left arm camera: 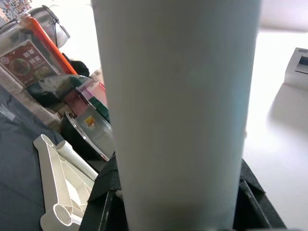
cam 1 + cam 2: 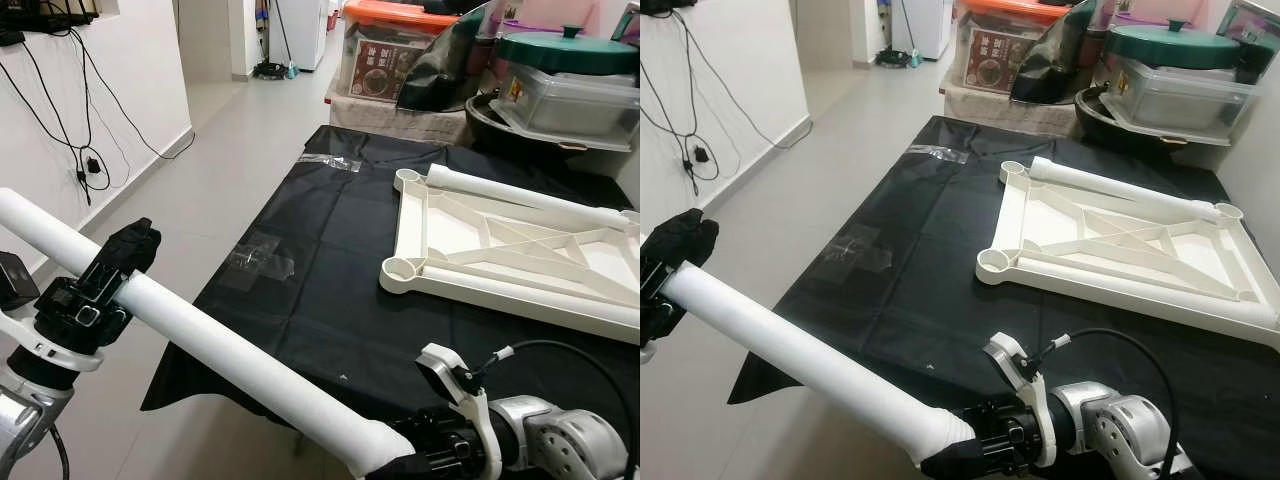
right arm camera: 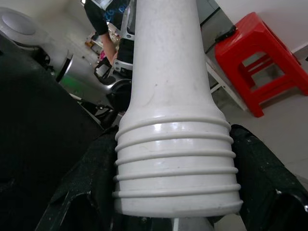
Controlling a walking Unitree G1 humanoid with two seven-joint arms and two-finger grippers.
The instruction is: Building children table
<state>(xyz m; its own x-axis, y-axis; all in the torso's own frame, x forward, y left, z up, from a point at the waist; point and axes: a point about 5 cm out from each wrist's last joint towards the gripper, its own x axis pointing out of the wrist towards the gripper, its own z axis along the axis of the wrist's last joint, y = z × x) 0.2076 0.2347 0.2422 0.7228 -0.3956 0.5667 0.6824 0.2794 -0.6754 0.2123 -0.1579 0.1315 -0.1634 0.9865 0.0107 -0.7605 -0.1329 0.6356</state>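
Observation:
A long white table leg (image 2: 230, 350) runs across the near side, held at one end and partway along. My left gripper (image 2: 122, 268) is shut partway along it at the left, with the plain end sticking out beyond. My right gripper (image 2: 962, 452) is shut on its threaded end (image 3: 175, 163) at the bottom middle. The white table top frame (image 2: 510, 250) lies upside down on the black cloth (image 2: 330, 260), with one leg (image 2: 520, 195) lying along its far side and open round sockets (image 2: 403, 268) at the near corners.
Behind the cloth-covered table stand boxes and lidded containers (image 2: 565, 85). A white wall with hanging cables (image 2: 85, 150) is on the left, with bare tiled floor (image 2: 215, 160) beside it. A red stool (image 3: 260, 62) and a person (image 3: 103, 29) appear in the right wrist view.

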